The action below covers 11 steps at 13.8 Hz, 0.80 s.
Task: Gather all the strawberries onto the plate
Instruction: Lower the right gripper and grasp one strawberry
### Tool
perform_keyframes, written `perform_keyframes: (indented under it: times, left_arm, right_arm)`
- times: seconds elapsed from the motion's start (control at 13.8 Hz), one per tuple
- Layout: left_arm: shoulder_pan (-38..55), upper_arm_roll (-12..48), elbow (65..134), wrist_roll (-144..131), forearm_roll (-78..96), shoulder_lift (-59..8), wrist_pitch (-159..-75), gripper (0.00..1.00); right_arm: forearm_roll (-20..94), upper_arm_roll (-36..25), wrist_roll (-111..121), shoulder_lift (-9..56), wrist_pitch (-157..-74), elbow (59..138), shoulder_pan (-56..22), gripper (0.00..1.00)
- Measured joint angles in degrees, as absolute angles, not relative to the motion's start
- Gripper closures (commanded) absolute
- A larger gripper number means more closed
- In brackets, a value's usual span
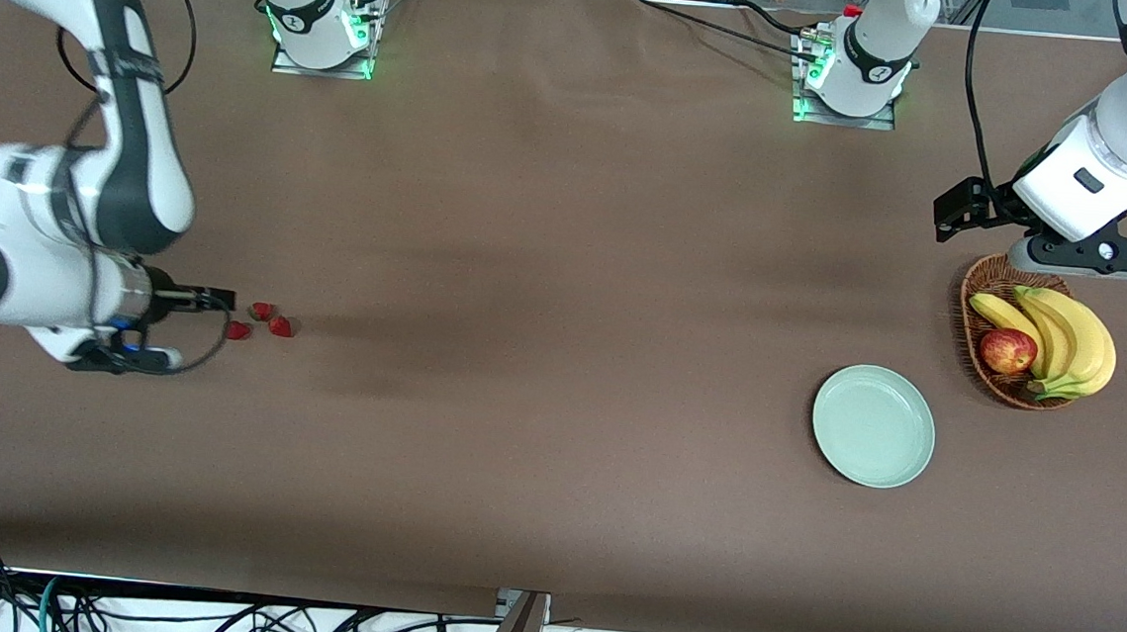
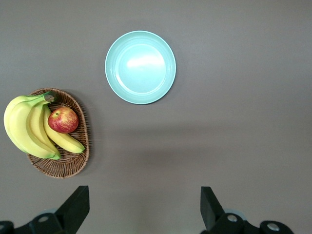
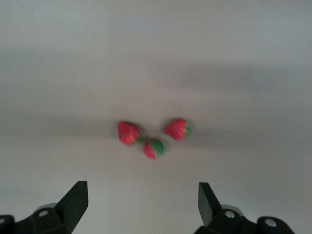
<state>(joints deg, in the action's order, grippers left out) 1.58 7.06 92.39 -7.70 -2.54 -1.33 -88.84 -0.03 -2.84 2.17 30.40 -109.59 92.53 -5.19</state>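
Strawberries (image 3: 153,136): three, red, green-topped, clustered | right tool (image 3: 141,204) spread | left tool (image 2: 144,207) spread

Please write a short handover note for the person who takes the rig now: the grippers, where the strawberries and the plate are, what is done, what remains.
Right gripper: open, empty, beside the three strawberries clustered at the right arm's end of the table.
Left gripper: open, empty, waiting over the table by the basket of bananas and an apple.
Plate: empty, at the left arm's end, nearer the front camera than the basket.
Done: no strawberry moved yet.
Left: all three strawberries into the plate.
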Motion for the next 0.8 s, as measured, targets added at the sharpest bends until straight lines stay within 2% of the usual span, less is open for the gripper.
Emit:
perform_keyframes:
  times: [0.8]
  left_arm:
    - [1.6, 7.1, 92.4, -7.7, -2.5, -1.3, -88.8, 0.0]
  right_arm:
    - [0.0, -2.2, 2.0, 30.4, -138.0, 110.8, -6.1, 0.0]
